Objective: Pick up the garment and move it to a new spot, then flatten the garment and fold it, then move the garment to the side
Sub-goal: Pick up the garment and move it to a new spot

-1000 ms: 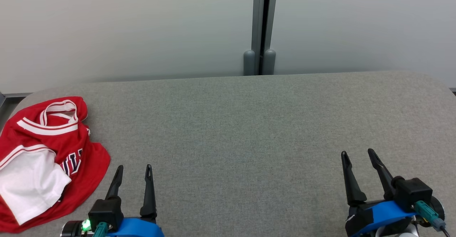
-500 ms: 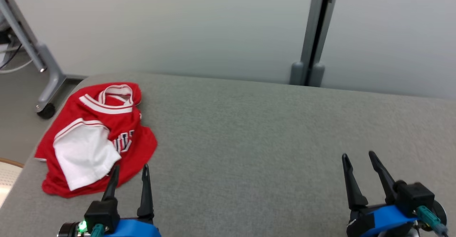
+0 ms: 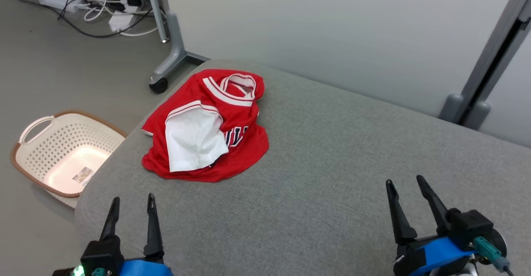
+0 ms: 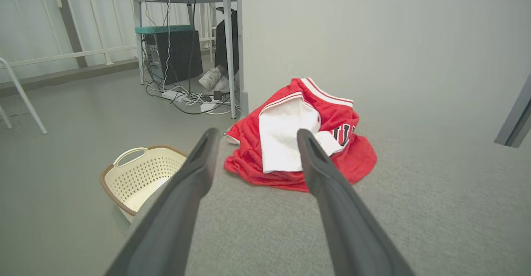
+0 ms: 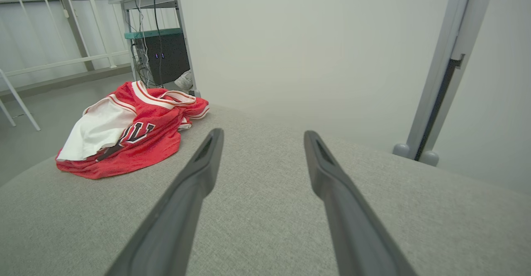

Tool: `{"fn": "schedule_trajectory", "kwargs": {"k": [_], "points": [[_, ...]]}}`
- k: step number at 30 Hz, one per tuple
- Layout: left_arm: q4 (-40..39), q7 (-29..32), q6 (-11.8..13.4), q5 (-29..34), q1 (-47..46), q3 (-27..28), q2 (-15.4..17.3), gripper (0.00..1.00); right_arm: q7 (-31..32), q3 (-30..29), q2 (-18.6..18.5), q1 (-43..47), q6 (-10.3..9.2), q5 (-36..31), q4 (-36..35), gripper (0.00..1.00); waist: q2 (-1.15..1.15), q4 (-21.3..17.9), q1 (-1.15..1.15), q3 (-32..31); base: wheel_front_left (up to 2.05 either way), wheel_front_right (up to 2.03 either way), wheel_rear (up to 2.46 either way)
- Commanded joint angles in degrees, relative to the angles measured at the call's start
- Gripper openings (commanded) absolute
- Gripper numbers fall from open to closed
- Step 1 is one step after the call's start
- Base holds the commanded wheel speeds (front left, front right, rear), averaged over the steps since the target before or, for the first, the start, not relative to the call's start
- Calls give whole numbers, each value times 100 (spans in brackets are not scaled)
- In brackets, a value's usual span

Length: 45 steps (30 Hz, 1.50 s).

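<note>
A red jersey (image 3: 244, 143) with white trim and a white panel lies crumpled near the far left corner of the grey table (image 3: 332, 184). My left gripper (image 3: 132, 199) stands open at the lower left, short of the jersey (image 4: 352, 159), nothing between its fingers. At the lower right my right gripper (image 3: 404, 180) is open too, well to the right of the jersey (image 5: 141, 143). In the left wrist view the left gripper (image 4: 255, 133) points straight at the jersey. The right gripper (image 5: 260, 134) points at bare table beside it.
A cream laundry basket (image 3: 37, 143) with a brown rim sits on the floor left of the table, also in the left wrist view (image 4: 124, 184). A wheeled desk leg (image 3: 166, 56) and cables (image 3: 83, 6) lie beyond. A grey partition post (image 3: 485, 68) rises at the back right.
The head camera has turned left: the jersey now sits nearer the picture's middle, and the floor, basket and cables have come into view. Both grippers stay open and low.
</note>
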Motion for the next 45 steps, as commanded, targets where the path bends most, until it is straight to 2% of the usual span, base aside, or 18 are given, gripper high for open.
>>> {"fn": "schedule_trajectory", "kwargs": {"k": [1,11,15,18,22,23,25,26,27,28,33,37,38,42,45], "points": [[-82,-23,77,-52,94,52,6,100,13,96,-32,-117,12,-1,45,100,0,199,1,215,0,0,0],[-317,-95,238,-142,329,170,-1,100,26,393,-29,-355,8,-29,165,100,0,250,1,321,0,0,0],[-448,36,231,-452,177,377,-61,100,15,292,-29,-310,8,-58,183,100,0,241,1,337,0,0,0],[-674,357,160,-734,-130,566,34,100,10,207,-30,-244,8,-86,144,100,0,238,1,378,0,0,0],[-884,1216,-35,-1113,-884,746,358,100,24,59,-30,-215,8,-161,10,100,0,230,1,503,0,0,0],[-884,1216,-35,-1113,-884,746,358,100,24,59,-30,-215,8,-161,10,100,0,230,1,503,0,0,0],[-840,1770,-115,-1385,-1348,864,498,100,61,42,-30,-255,8,-197,-66,100,0,108,1,648,0,0,0],[-771,2220,-237,-1527,-1869,908,749,100,70,45,-32,-337,8,-257,-173,100,0,-46,1,809,0,0,0],[-771,2220,-237,-1527,-1869,908,749,100,70,45,-32,-337,8,-257,-173,100,0,-46,1,809,0,0,0],[-630,2596,-293,-1801,-2314,1016,807,100,98,40,-28,-383,8,-301,-286,100,0,-208,1,1000,0,0,0],[-66,3280,-330,-2161,-3341,1214,1100,100,190,72,-28,-544,8,-433,-594,100,0,-685,1,1568,0,0,0],[499,3748,-256,-2260,-3793,1385,1492,100,238,133,-29,-732,8,-496,-855,100,0,-1162,1,2096,0,0,0],[499,3748,-256,-2260,-3793,1385,1492,100,238,133,-29,-732,8,-496,-855,100,0,-1162,1,2096,0,0,0],[974,4324,-256,-2488,-3927,1498,1745,100,196,129,-28,-801,8,-450,-966,100,0,-1564,1,2428,0,0,0],[1144,4802,-159,-2762,-3831,1644,1818,100,169,85,-27,-852,8,-408,-1009,100,0,-1813,1,2635,0,0,0]]}}
